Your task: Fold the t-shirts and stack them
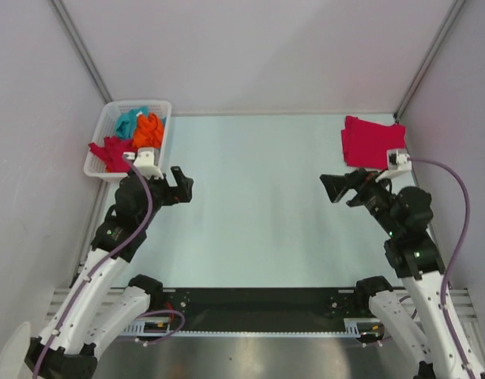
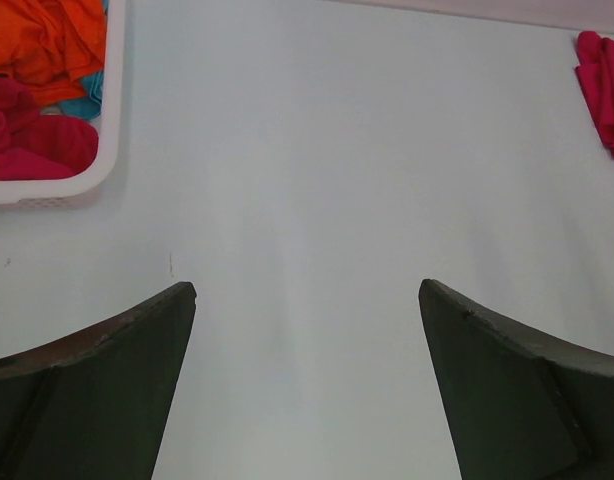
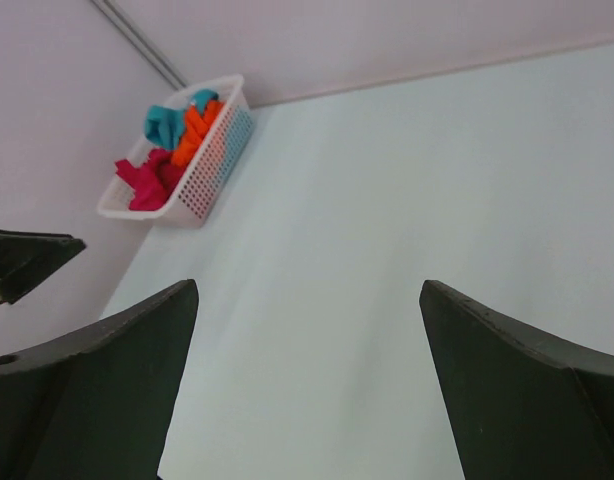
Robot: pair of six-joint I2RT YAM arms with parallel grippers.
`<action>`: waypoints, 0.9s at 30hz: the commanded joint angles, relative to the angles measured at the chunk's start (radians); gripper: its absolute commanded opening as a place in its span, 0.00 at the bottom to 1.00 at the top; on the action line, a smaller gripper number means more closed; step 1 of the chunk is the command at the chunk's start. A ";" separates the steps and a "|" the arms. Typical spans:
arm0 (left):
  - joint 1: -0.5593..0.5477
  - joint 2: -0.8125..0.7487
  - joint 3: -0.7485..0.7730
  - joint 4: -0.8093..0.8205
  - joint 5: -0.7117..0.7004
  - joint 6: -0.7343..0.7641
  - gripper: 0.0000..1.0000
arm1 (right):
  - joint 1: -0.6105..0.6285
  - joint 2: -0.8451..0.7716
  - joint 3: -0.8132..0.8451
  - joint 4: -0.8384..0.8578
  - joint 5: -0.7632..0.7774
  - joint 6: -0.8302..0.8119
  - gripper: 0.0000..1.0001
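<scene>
A folded crimson t-shirt lies at the table's far right; its edge shows in the left wrist view. Crumpled teal, orange and crimson t-shirts fill the white lattice basket at the far left. The basket also shows in the right wrist view and the left wrist view. My left gripper is open and empty, just right of the basket's near end. My right gripper is open and empty, in front of the folded shirt, pointing left.
White walls close in the table on the left, far and right sides. A black rail with cables runs along the near edge between the arm bases.
</scene>
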 commanded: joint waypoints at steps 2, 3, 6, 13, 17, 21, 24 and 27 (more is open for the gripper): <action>0.039 0.048 0.073 -0.029 -0.004 -0.057 1.00 | 0.011 -0.117 -0.079 0.012 0.088 0.031 1.00; 0.044 0.057 0.076 -0.034 -0.001 -0.060 1.00 | 0.011 -0.101 -0.075 -0.008 0.097 0.031 1.00; 0.053 0.051 0.076 -0.037 -0.007 -0.068 1.00 | 0.011 -0.052 -0.075 -0.013 0.119 0.046 1.00; 0.074 0.074 0.070 -0.029 0.035 -0.080 1.00 | 0.027 0.039 -0.075 -0.005 0.131 0.075 1.00; 0.100 0.117 0.079 -0.040 0.089 -0.086 1.00 | 0.039 0.025 -0.079 0.006 0.203 0.092 1.00; 0.163 0.147 0.080 -0.040 0.159 -0.097 1.00 | 0.042 0.004 -0.099 0.027 0.238 0.072 1.00; 0.197 0.161 0.079 -0.038 0.178 -0.105 1.00 | 0.042 0.013 -0.084 0.017 0.272 0.057 1.00; 0.209 0.161 0.077 -0.032 0.187 -0.105 1.00 | 0.042 0.022 -0.085 0.030 0.269 0.063 1.00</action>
